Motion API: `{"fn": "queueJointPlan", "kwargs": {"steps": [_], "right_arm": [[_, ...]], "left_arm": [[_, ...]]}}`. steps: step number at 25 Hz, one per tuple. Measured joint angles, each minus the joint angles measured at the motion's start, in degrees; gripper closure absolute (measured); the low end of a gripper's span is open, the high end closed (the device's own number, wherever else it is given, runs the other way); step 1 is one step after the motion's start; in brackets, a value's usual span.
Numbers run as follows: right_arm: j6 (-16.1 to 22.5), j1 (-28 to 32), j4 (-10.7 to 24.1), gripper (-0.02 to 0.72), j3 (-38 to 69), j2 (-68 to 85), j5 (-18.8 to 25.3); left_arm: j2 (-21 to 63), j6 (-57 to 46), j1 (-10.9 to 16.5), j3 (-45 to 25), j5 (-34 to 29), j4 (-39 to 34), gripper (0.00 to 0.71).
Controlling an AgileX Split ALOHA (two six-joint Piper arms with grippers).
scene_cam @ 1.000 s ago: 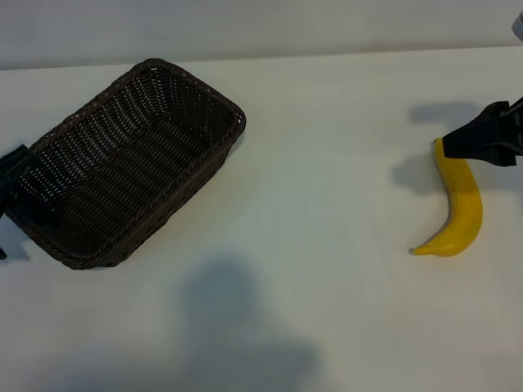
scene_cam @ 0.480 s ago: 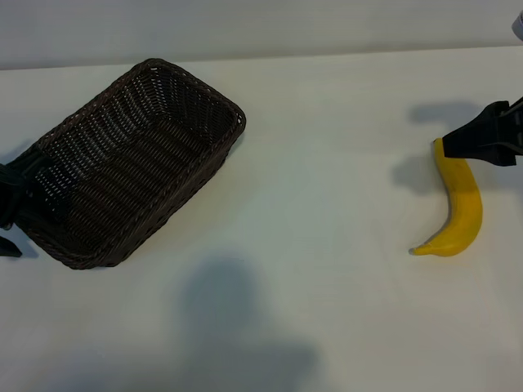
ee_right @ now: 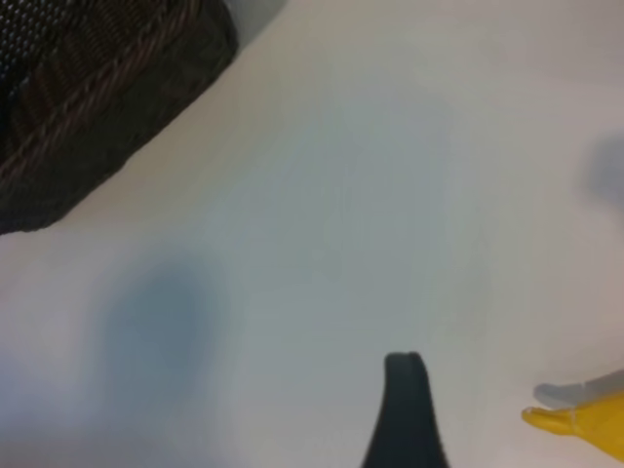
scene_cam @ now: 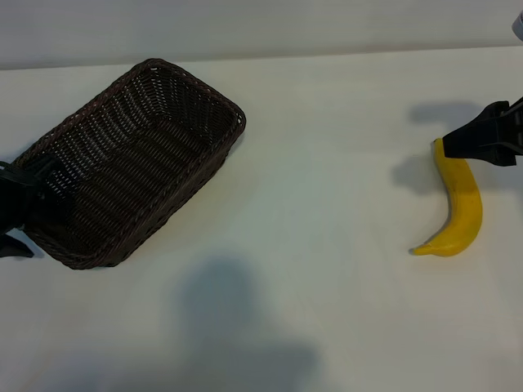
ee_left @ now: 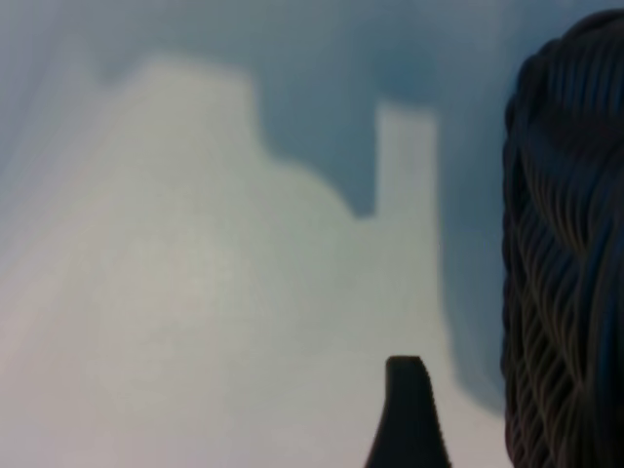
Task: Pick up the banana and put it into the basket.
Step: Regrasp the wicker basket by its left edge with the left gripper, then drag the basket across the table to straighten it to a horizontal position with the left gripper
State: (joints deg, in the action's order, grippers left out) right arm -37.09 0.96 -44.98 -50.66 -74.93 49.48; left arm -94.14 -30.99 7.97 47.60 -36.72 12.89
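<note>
Since the earlier frames the left gripper [scene_cam: 15, 214] has lowered and moved right, in from the exterior view's left edge, and now sits against the near short end of the basket [scene_cam: 131, 163], one dark finger reaching over the braided rim; its jaws stand apart and hold nothing. From its own wrist view only one fingertip [ee_left: 407, 409] shows, with the woven wall of the basket [ee_left: 565, 253] close beside it and bare table [ee_left: 195, 292] around. Over at the right edge, the right gripper [scene_cam: 488, 137] has not shifted: it hangs over the upper end of the banana [scene_cam: 462, 208], jaws apart, not clasping the fruit. That banana lies flat on the table, well apart from the basket, its long axis running from the covered end under the gripper down toward the camera, curving to a tip that points to the view's left. Both arms are cut off by the frame edges, and the right wrist view catches only the banana's end [ee_right: 585, 424] at one corner.
</note>
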Motion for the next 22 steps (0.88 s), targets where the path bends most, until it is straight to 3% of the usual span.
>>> {"fn": "queueJointPlan", "kwargs": {"steps": [8,11,17,22], "right_arm": [[0.0,0.0,0.0,0.156,0.0,0.0,0.0],[0.0,0.0,0.0,0.156,0.05,0.0,-0.02],[0.0,0.0,0.0,0.156,0.11,0.0,-0.07],[0.0,0.0,0.0,0.156,0.11,0.0,-0.07]], "left_arm": [[-2.75,0.91,0.0,0.0,1.48,0.84,0.17],[-3.02,1.09,0.0,0.0,1.65,0.89,0.251],[-3.07,1.24,0.0,0.0,2.45,1.58,0.532],[-3.01,1.54,0.05,0.0,2.72,2.46,0.544]]}}
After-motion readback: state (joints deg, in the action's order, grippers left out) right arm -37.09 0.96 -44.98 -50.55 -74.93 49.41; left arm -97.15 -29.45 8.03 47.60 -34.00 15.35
